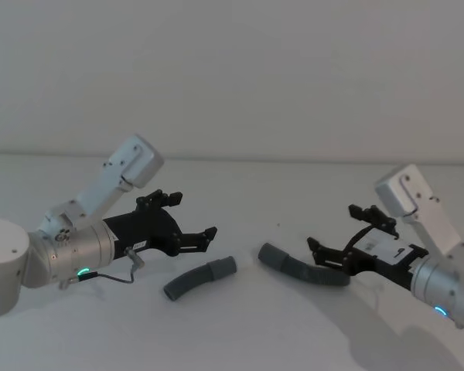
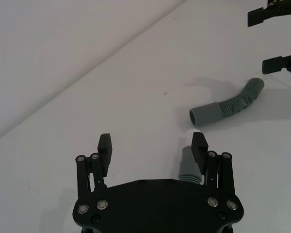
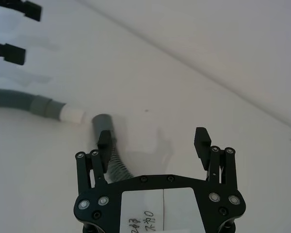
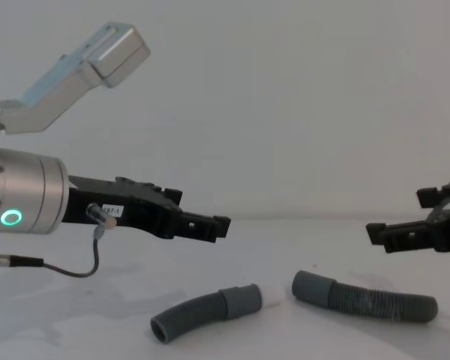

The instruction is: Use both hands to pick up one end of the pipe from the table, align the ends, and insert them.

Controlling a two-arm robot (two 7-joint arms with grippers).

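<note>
Pre-grasp: left gripper [image 1: 192,216] and right gripper [image 1: 334,226] hover spread open, empty.
Left pipe piece [image 1: 199,278] and right pipe piece [image 1: 303,268] lie at lower centre on the table [image 1: 240,336]; each gripper must descend and close on its piece.

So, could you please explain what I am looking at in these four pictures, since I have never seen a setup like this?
It is a robot with two arms, each ending in a black gripper. One picture looks down from its head, one looks across the white table from its chest, and two come from wrist cameras, looking out over each gripper. The left gripper and the right gripper are both open, hold nothing and hang above the table. On it lie two grey ribbed pipe pieces, the left piece and the right piece. The left cuff, with a white tip, faces the right cuff across a gap.
</note>
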